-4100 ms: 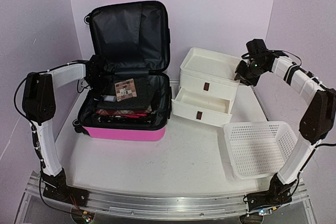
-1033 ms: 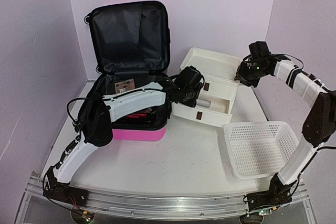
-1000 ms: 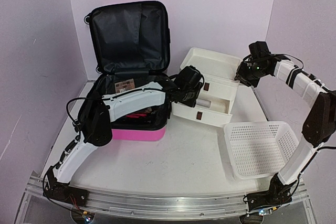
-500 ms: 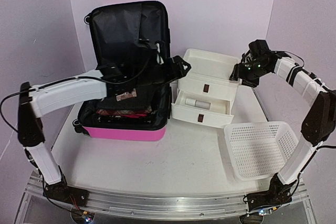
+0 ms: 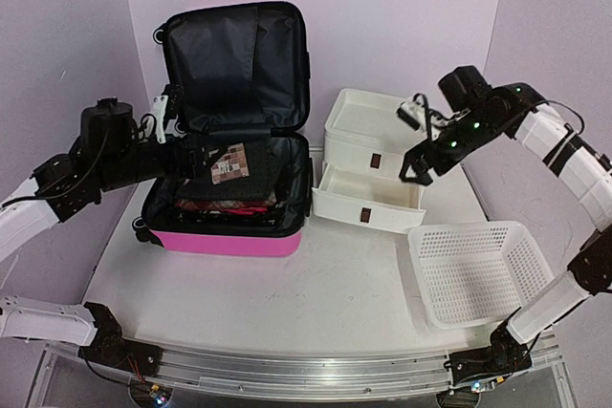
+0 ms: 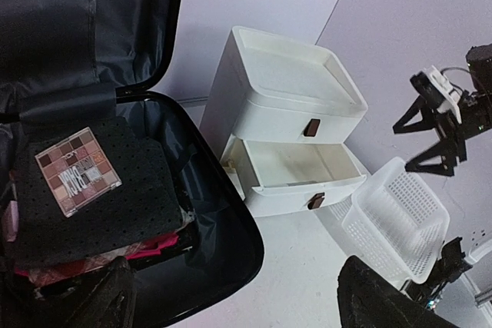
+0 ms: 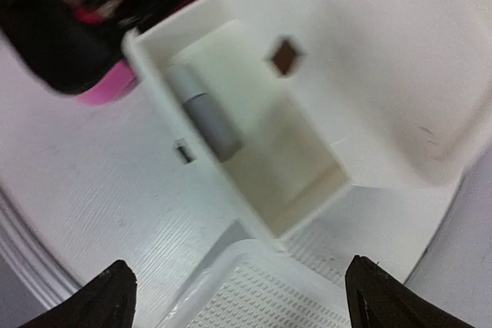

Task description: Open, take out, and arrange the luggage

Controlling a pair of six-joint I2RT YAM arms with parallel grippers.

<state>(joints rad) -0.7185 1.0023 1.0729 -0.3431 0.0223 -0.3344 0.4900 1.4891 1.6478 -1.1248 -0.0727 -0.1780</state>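
Observation:
The luggage (image 5: 228,239), a hot-pink suitcase with black lining, lies open at the back left with its lid (image 5: 236,59) upright. Inside, an eyeshadow palette (image 6: 77,170) rests on a black dotted cloth (image 6: 108,205). My left gripper (image 5: 182,126) hovers open and empty above the case's left side; in the left wrist view it (image 6: 242,289) frames the case's front corner and bare table. My right gripper (image 5: 416,140) hangs open and empty over the right side of the white drawer stack (image 5: 373,150). The right wrist view shows it (image 7: 242,286) above the basket's rim.
The stack's lower drawer (image 7: 231,136) is pulled out and holds a grey-white cylinder (image 7: 204,109). A white mesh basket (image 5: 473,269) stands at the front right, close to the drawer. Purple walls close in the back and both sides.
My left arm has swung back from the drawer stack to the left side of the suitcase. My right arm has moved in over the drawers. Both grippers have opened wider.

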